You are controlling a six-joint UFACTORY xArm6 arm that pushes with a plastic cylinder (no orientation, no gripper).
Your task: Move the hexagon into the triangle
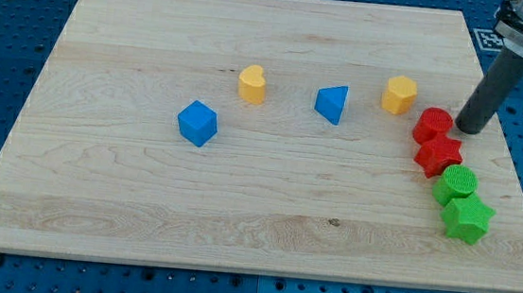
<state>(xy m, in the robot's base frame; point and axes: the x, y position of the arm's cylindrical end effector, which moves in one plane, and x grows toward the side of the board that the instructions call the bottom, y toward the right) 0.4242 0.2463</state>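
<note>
The yellow hexagon (400, 94) sits on the wooden board toward the view's upper right. The blue triangle (333, 103) lies to its left, a short gap apart. My tip (468, 129) rests on the board at the view's right, just right of the red round block (432, 125) and further right of the hexagon. The rod rises from the tip toward the view's top right corner.
A red star (439, 156), a green round block (455, 183) and a green star (467, 219) run in a curved row below the red round block. A yellow heart (253, 84) and a blue cube (197, 123) lie left of the triangle. The board's right edge (512, 159) is near the tip.
</note>
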